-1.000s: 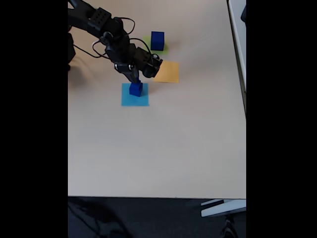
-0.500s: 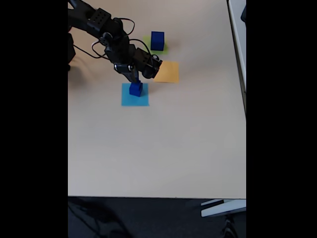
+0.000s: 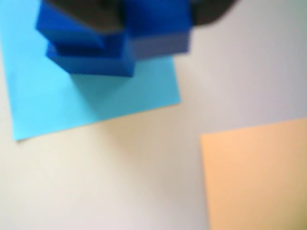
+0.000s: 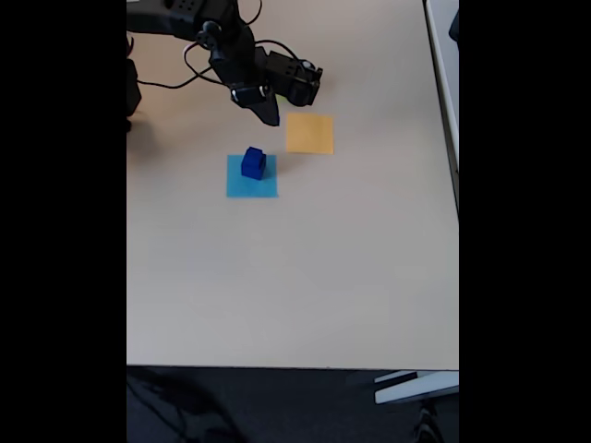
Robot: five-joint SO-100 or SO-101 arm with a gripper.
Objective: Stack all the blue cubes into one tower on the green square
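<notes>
On the bench (image 4: 295, 277), your biggest hazard is the arm (image 4: 231, 55). It lies across the upper left of the fixed view with loose cables, and a low sweep toward frame centre could knock over whatever stands below it.

Next is the paper. The light blue square (image 4: 263, 187) and the orange square (image 4: 309, 134) are near each other, so a dragged fingertip could shift either sheet.

Blue cubes (image 4: 254, 163) sit on the light blue square, left of centre in the upper half of the frame, not on the green square. In the blurred wrist view the blue (image 3: 91, 52) reads as stepped blocks at the top left, possibly stacked. An off-centre grip there could topple them.

The end effector (image 4: 270, 113) hangs above and right of the cubes, clear of them. Its fingers are closed on another blue cube.
</notes>
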